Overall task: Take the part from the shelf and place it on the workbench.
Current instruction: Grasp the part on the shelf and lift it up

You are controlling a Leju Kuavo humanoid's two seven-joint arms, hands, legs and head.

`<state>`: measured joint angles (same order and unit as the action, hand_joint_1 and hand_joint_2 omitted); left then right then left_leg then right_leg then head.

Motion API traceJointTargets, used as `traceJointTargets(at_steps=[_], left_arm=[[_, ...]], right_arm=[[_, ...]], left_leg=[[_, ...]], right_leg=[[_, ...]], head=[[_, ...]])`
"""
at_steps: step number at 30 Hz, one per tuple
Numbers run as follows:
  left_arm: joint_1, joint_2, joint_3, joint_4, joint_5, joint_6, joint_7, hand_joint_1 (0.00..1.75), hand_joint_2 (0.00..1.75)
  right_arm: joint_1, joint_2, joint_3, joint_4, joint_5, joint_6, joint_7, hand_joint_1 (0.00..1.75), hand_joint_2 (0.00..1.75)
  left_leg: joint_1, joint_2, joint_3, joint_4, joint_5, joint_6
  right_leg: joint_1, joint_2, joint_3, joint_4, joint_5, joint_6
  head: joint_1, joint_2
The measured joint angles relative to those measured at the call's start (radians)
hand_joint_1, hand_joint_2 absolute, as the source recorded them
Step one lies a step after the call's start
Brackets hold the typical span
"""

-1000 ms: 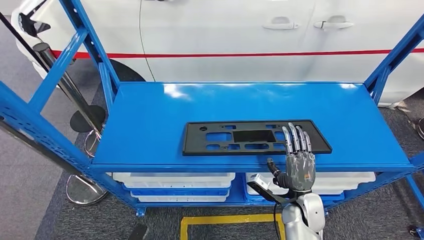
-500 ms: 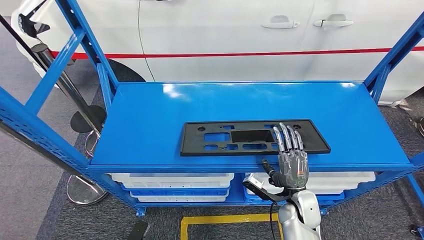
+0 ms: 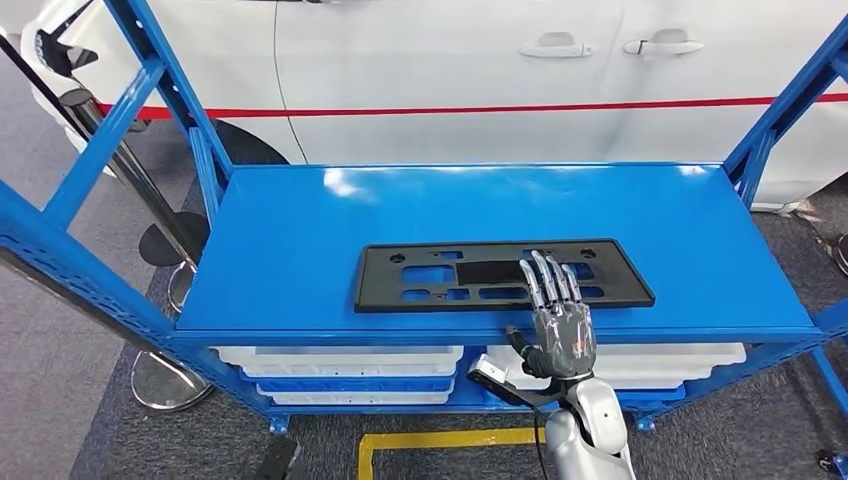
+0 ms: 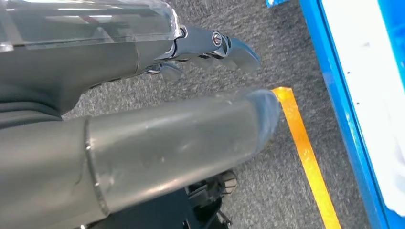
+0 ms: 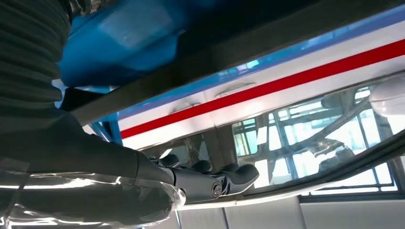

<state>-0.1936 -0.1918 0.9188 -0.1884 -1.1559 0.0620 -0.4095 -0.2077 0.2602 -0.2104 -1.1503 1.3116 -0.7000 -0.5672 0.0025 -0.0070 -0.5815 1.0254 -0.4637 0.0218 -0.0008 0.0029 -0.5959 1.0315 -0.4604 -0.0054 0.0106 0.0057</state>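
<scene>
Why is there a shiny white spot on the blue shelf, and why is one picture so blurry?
Head view: the white spot is lamp glare on the glossy shelf top. Right wrist view: the blue shelf edge is smeared, too close to the camera to be sharp.

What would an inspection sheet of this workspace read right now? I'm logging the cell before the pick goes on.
Surface: blue shelf top, glossy, with glare spots.
Job's things: black part lies flat near the front edge.
Clutter: nothing seen on the shelf top.
Hands: right hand, fingers extended over the part; left hand hangs above grey carpet.
Cables: a dark cable beside the right wrist.
Surroundings: white car behind; white bins below; yellow floor tape.
</scene>
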Motion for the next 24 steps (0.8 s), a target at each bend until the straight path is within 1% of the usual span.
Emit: traceJointTargets(at_steps=[2, 3, 4, 6, 7, 8, 9, 10, 11, 12, 13, 15, 17, 18, 19, 20, 21, 22, 23, 24], left_arm=[[0.002, 0.000, -0.002, 0.000, -0.005, -0.004, -0.006, 0.00, 0.00], [0.002, 0.000, -0.004, 0.000, -0.007, -0.006, -0.009, 0.00, 0.00], [0.002, -0.001, -0.005, 0.000, -0.009, -0.007, -0.011, 0.00, 0.00], [0.003, -0.001, -0.008, 0.000, -0.012, -0.008, -0.013, 0.00, 0.00], [0.005, -0.001, -0.010, 0.000, -0.011, -0.009, -0.013, 0.00, 0.00], [0.007, -0.001, -0.011, 0.000, -0.010, -0.010, -0.014, 0.00, 0.00], [0.009, -0.001, -0.011, 0.000, -0.007, -0.010, -0.014, 0.00, 0.00], [0.010, -0.001, -0.011, 0.000, -0.003, -0.011, -0.015, 0.00, 0.00], [0.011, -0.001, -0.011, 0.000, 0.001, -0.012, -0.015, 0.00, 0.00], [0.010, -0.002, -0.011, 0.000, 0.004, -0.012, -0.016, 0.00, 0.00], [0.010, -0.002, -0.011, 0.000, 0.005, -0.013, -0.017, 0.00, 0.00], [0.008, -0.002, -0.011, 0.000, 0.005, -0.013, -0.019, 0.00, 0.00], [0.007, -0.002, -0.011, 0.000, 0.005, -0.013, -0.021, 0.00, 0.00], [0.006, -0.002, -0.011, -0.001, 0.005, -0.013, -0.022, 0.00, 0.00], [0.005, -0.002, -0.011, -0.001, 0.005, -0.013, -0.022, 0.00, 0.00], [0.004, -0.002, -0.011, -0.001, 0.005, -0.013, -0.023, 0.00, 0.00], [0.005, -0.002, -0.011, -0.001, 0.004, -0.013, -0.023, 0.00, 0.00], [0.006, -0.002, -0.011, -0.001, 0.004, -0.013, -0.024, 0.00, 0.00], [0.008, -0.002, -0.011, -0.001, 0.004, -0.012, -0.024, 0.00, 0.00], [0.009, -0.002, -0.011, -0.001, 0.004, -0.012, -0.025, 0.00, 0.00]], right_arm=[[-0.001, -0.001, 0.006, 0.001, 0.000, 0.000, 0.000, 0.00, 1.75], [-0.001, -0.002, 0.009, 0.002, 0.000, 0.000, 0.000, 0.00, 1.75], [-0.001, -0.003, 0.010, 0.002, -0.001, 0.000, 0.000, 0.00, 1.75], [0.002, -0.006, 0.011, 0.004, -0.002, 0.000, 0.000, 0.00, 1.75], [0.005, -0.008, 0.011, 0.006, -0.002, 0.000, 0.000, 0.00, 1.75], [0.008, -0.010, 0.011, 0.007, -0.002, 0.000, 0.000, 0.00, 1.75], [0.010, -0.011, 0.011, 0.007, -0.003, 0.000, 0.000, 0.00, 1.75], [0.010, -0.012, 0.011, 0.008, -0.003, 0.000, 0.000, 0.00, 1.75], [0.010, -0.012, 0.011, 0.008, -0.003, 0.000, 0.000, 0.00, 1.75], [0.010, -0.012, 0.012, 0.008, -0.003, 0.000, -0.001, 0.00, 1.75], [0.010, -0.012, 0.012, 0.008, -0.004, 0.000, -0.003, 0.00, 1.75], [0.009, -0.012, 0.014, 0.009, -0.007, -0.001, -0.007, 0.00, 1.75], [0.008, -0.013, 0.016, 0.007, -0.010, -0.001, -0.010, 0.00, 1.75], [0.007, -0.013, 0.017, 0.006, -0.011, -0.001, -0.010, 0.00, 1.75], [0.006, -0.013, 0.018, 0.005, -0.012, -0.001, -0.011, 0.00, 1.75], [0.006, -0.013, 0.019, 0.004, -0.011, -0.001, -0.011, 0.00, 1.75], [0.006, -0.013, 0.020, 0.004, -0.011, -0.001, -0.012, 0.00, 1.75], [0.007, -0.013, 0.022, 0.004, -0.011, -0.001, -0.012, 0.00, 1.75], [0.007, -0.013, 0.022, 0.004, -0.009, -0.001, -0.012, 0.00, 1.75], [0.008, -0.013, 0.023, 0.004, -0.008, -0.001, -0.013, 0.00, 1.75]], left_leg=[[0.005, 0.000, 0.008, -0.012, 0.000, 0.010], [0.008, 0.000, 0.014, -0.019, 0.000, 0.017], [0.010, 0.001, 0.020, -0.024, -0.001, 0.022], [0.009, 0.001, 0.028, -0.024, -0.008, 0.028], [0.009, 0.001, 0.032, -0.023, -0.011, 0.029], [0.009, 0.001, 0.038, -0.022, -0.015, 0.028], [0.009, 0.001, 0.045, -0.020, -0.019, 0.025], [0.010, 0.001, 0.054, -0.018, -0.025, 0.021], [0.011, 0.000, 0.060, -0.016, -0.032, 0.016], [0.010, 0.000, 0.064, -0.012, -0.041, 0.010], [0.009, -0.001, 0.065, -0.009, -0.047, 0.004], [0.007, 0.000, 0.067, -0.009, -0.054, -0.008], [0.010, 0.002, 0.071, -0.008, -0.065, -0.019], [0.011, 0.003, 0.065, 0.013, -0.078, -0.024], [0.011, 0.004, 0.046, 0.055, -0.100, -0.028], [0.012, 0.004, 0.016, 0.116, -0.126, -0.031], [0.012, 0.004, -0.024, 0.187, -0.152, -0.034], [0.012, 0.004, -0.062, 0.247, -0.167, -0.035], [0.012, 0.004, -0.087, 0.277, -0.163, -0.035], [0.012, 0.004, -0.093, 0.270, -0.140, -0.034]], right_leg=[[-0.002, -0.001, -0.001, 0.008, -0.006, 0.012], [-0.003, -0.001, -0.011, 0.030, -0.018, 0.017], [-0.004, -0.001, -0.033, 0.074, -0.037, 0.021], [-0.009, -0.002, -0.103, 0.198, -0.084, 0.029], [-0.012, -0.002, -0.135, 0.247, -0.094, 0.033], [-0.015, -0.002, -0.152, 0.265, -0.086, 0.036], [-0.018, -0.002, -0.149, 0.244, -0.058, 0.037], [-0.021, -0.003, -0.129, 0.189, -0.015, 0.038], [-0.022, -0.003, -0.103, 0.127, 0.021, 0.037], [-0.021, -0.002, -0.078, 0.070, 0.045, 0.034], [-0.019, -0.002, -0.063, 0.036, 0.054, 0.029], [-0.012, -0.001, -0.056, 0.018, 0.042, 0.017], [-0.013, 0.000, -0.047, 0.011, 0.036, 0.003], [-0.014, -0.001, -0.040, 0.006, 0.033, -0.004], [-0.016, -0.003, -0.033, 0.001, 0.030, -0.010], [-0.015, -0.004, -0.028, -0.001, 0.027, -0.015], [-0.014, -0.005, -0.025, -0.001, 0.024, -0.019], [-0.013, -0.005, -0.023, -0.001, 0.022, -0.021], [-0.011, -0.004, -0.020, 0.000, 0.019, -0.022], [-0.011, -0.002, -0.017, 0.000, 0.017, -0.022]], head=[[0.000, 0.000], [0.000, 0.000], [0.000, 0.000], [0.001, 0.000], [0.001, 0.000], [0.001, 0.000], [0.001, 0.000], [0.001, 0.000], [0.001, 0.000], [0.001, 0.000], [0.000, 0.000], [0.000, 0.000], [0.000, 0.000], [0.000, 0.000], [0.000, 0.000], [0.000, 0.000], [0.000, 0.000], [0.000, 0.000], [0.000, 0.000], [0.000, 0.000]])
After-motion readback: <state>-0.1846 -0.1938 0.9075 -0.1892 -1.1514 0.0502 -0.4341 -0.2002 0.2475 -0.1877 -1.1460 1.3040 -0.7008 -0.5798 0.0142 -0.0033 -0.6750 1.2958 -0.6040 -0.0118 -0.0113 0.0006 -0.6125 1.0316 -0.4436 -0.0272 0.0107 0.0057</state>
